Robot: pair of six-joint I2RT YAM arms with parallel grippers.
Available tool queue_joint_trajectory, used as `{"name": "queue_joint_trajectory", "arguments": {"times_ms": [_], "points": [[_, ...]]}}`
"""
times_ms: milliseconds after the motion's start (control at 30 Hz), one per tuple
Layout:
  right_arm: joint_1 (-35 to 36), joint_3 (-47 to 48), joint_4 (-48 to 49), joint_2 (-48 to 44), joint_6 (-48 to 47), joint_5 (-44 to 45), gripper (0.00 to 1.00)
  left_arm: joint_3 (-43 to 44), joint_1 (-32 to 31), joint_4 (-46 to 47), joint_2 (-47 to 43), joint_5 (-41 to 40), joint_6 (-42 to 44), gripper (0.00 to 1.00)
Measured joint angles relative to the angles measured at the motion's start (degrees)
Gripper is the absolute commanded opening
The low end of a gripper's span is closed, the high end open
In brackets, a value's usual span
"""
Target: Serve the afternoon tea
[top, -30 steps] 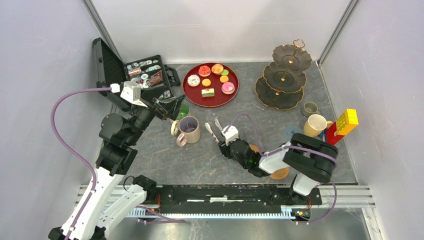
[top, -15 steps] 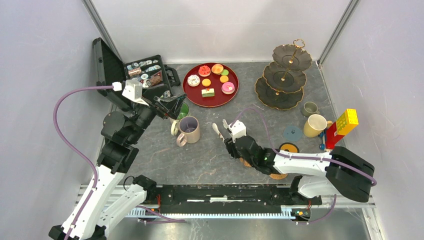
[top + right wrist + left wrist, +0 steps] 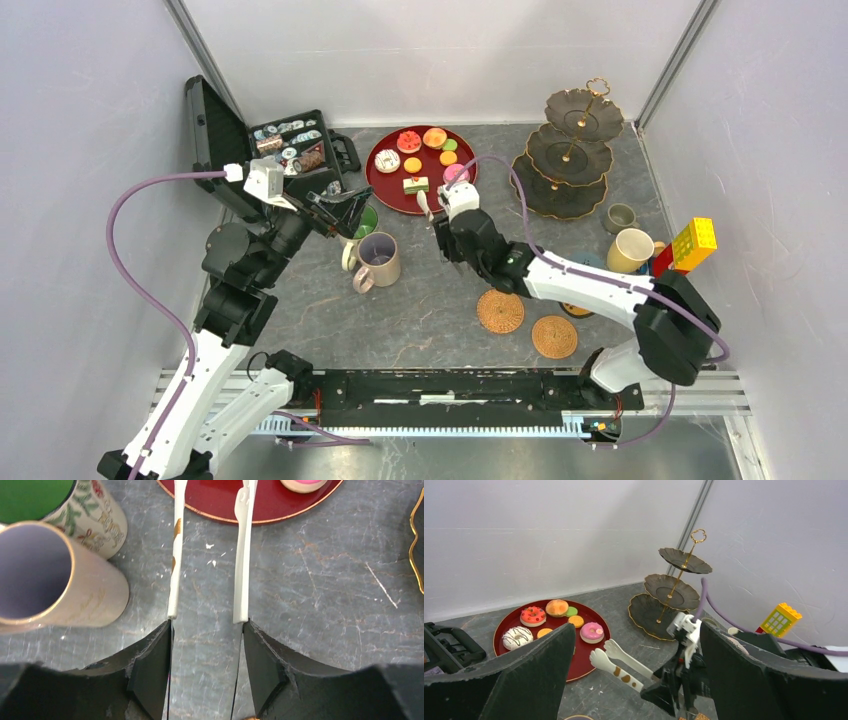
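The right gripper [image 3: 207, 630] is squeezing white tongs [image 3: 242, 555]. The tongs' tips reach over the edge of the red tray [image 3: 392, 188]. The little cakes [image 3: 387, 160] sit on that tray. The dark stand [image 3: 565, 150] is off to its right. The left gripper [image 3: 636, 635] hangs with its jaws wide apart and holds nothing, high above the mugs [image 3: 378, 258].

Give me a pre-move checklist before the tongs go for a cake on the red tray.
1. Grip of right gripper on tongs: ok, one arm against each finger.
2. Tips over red tray: ok; height above it: cannot tell.
3. Target pink doughnut: ok, just right of the tips.
4. Clearance from green-lined mug: ok, close but apart.
5. Landing spot, three-tier stand: ok, tiers bare.
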Motion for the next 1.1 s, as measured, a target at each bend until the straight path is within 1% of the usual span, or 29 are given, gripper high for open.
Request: {"name": "queue_joint_trajectory", "arguments": {"times_ms": [200,400,500,633,933,1100], "points": [[-4.4,9.2,-3.6,8.3,-0.9,-3.7,0.57,-0.4,-0.2,1.1,0.8,0.1,-0.8,1.00],[-6.7,21.2,-8.5,19.2,-3.1,-6.6,0.57,-0.8,-3.0,1.0,2.3,-0.3,-0.8,1.00],[-7.5,26.0,-10.3,23.4,-4.0,-7.8,0.57,-0.8,-4.4,0.6,2.2,-1.6,-0.7,1.00],[-8.7,30.5,-12.3,26.7,-4.2,-8.6,0.56,-0.7,-7.0,-0.3,2.1,-4.8,0.0,1.00],[-9.6,32.8,-14.6,28.5,-3.4,-8.9,0.58,-0.4,-15.0,-4.6,2.0,-12.8,3.0,1.00],[-9.6,32.9,-15.3,29.0,-3.4,-8.1,0.59,-0.1,-17.4,-5.6,1.9,-16.1,3.6,1.00]]}}
